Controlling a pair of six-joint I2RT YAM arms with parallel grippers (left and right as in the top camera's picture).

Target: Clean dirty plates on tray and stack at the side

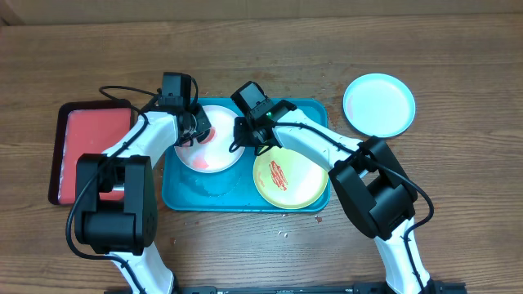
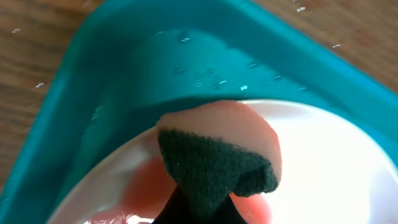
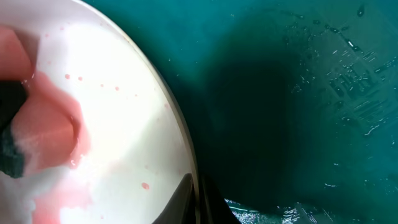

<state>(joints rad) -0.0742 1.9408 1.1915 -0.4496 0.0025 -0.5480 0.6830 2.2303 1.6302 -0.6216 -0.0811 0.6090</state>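
Our left gripper (image 1: 194, 126) is clamped tight on the sponge (image 2: 214, 165). It presses the soft pink face down onto the white plate (image 1: 225, 131), near the plate's far left rim, where a pink watery smear spreads. Our right gripper (image 3: 198, 200) is closed narrow on that same plate's right rim. We judge this pinch is there to keep the light plate from sliding or spinning under the scrubbing.

The white plate lies in the left half of the tray (image 1: 204, 194), close to its far edge. The raised rim there should keep the wash water off the table (image 1: 458, 180).

The yellow-green plate (image 1: 304, 186) sits in the tray's near right corner. It has a red smear in its middle and neither arm is touching it, so we take it as next in line. The light blue plate (image 1: 378, 104) rests on the table just past the tray's far right corner. It looks clean, which likely marks the stacking spot. A red tray (image 1: 90, 151) lies beside the tray's left edge.
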